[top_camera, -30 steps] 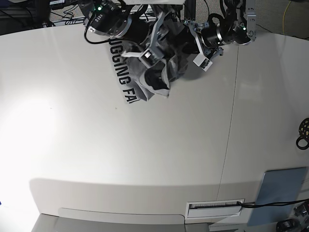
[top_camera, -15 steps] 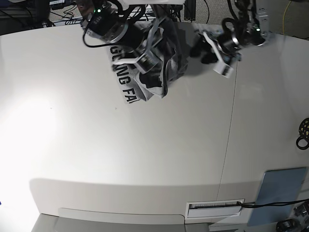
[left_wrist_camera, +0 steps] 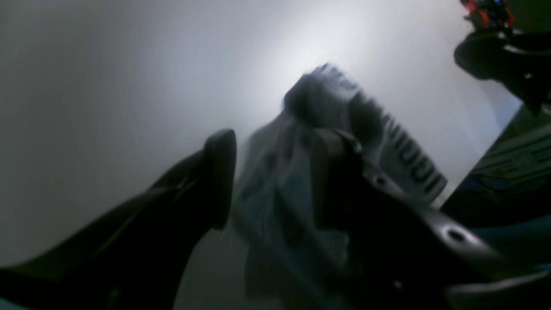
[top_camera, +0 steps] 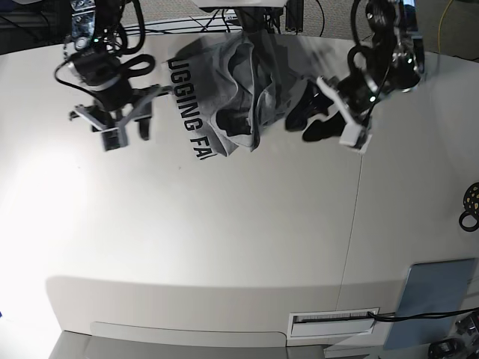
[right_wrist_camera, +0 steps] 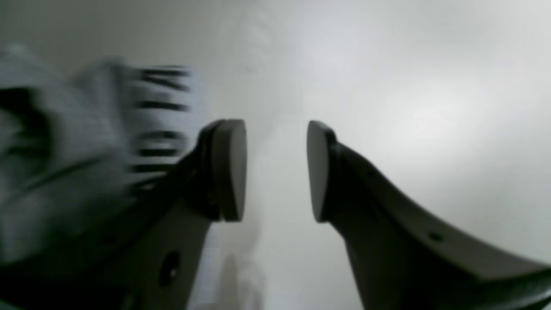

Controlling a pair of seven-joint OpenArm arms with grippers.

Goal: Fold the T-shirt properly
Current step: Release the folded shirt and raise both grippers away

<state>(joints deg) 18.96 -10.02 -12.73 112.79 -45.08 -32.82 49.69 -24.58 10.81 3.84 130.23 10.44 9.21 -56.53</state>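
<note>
The grey T-shirt (top_camera: 232,93) lies crumpled in a heap at the back middle of the white table (top_camera: 224,239), with black lettering showing along its left side. My right gripper (top_camera: 126,134) is open and empty to the left of the shirt, apart from it. In the right wrist view the right gripper (right_wrist_camera: 275,170) has its jaws wide apart over bare table, and the blurred shirt (right_wrist_camera: 86,129) is off to the left. My left gripper (top_camera: 308,123) is open just to the right of the heap. In the left wrist view the left gripper (left_wrist_camera: 275,176) frames the blurred shirt (left_wrist_camera: 387,142) beyond its fingers.
A table seam (top_camera: 358,194) runs front to back on the right. A blue-grey panel (top_camera: 438,299) and a white slotted label (top_camera: 333,321) sit at the front right. A black ring-shaped object (top_camera: 470,206) is at the right edge. Cables lie behind the table.
My right gripper has moved off from over the shirt and swung out to the left. My left gripper has pulled away to the right and forward. The shirt still lies in a heap.
</note>
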